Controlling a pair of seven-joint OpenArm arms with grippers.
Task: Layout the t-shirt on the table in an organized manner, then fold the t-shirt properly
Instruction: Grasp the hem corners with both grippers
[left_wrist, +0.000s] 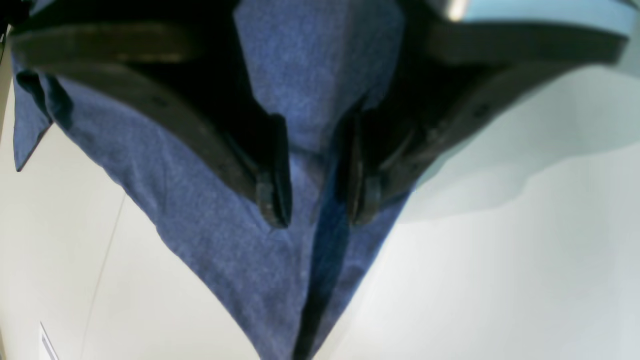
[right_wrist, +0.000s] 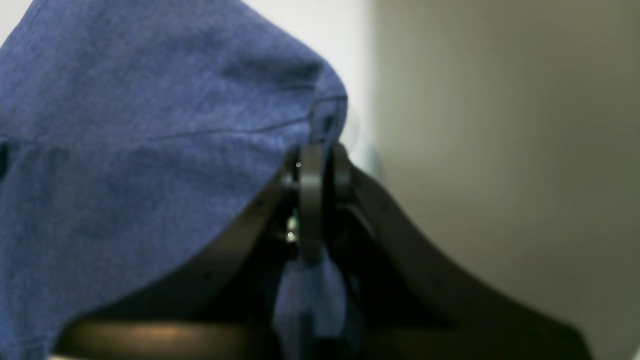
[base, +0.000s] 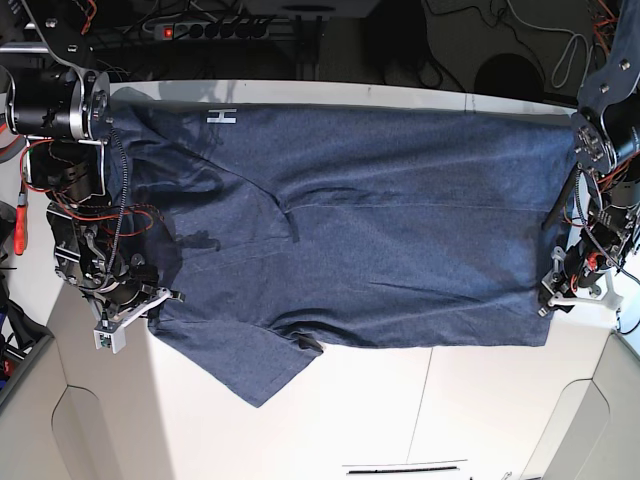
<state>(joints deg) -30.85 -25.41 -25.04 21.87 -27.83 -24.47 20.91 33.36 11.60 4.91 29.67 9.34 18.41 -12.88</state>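
Note:
The dark blue t-shirt (base: 380, 230) hangs spread wide between my two arms over the white table (base: 400, 420), with a sleeve corner drooping toward the front left. One white letter H (base: 221, 117) shows near its far edge. My right gripper (base: 150, 290), at the left of the base view, is shut on the shirt's edge. Its wrist view shows the fingers pressed together (right_wrist: 315, 155) with t-shirt cloth (right_wrist: 125, 150) draped over them. My left gripper (base: 553, 285) is part open around the opposite edge. A fold of the t-shirt (left_wrist: 310, 65) fills the gap in my left gripper (left_wrist: 320, 205) above the table (left_wrist: 500, 280).
A power strip (base: 205, 30) and cables lie behind the table's far edge. A thin dark seam (base: 425, 400) runs across the tabletop, and a dark strip (base: 405, 466) lies near its front edge. The arm bodies stand at both sides of the table.

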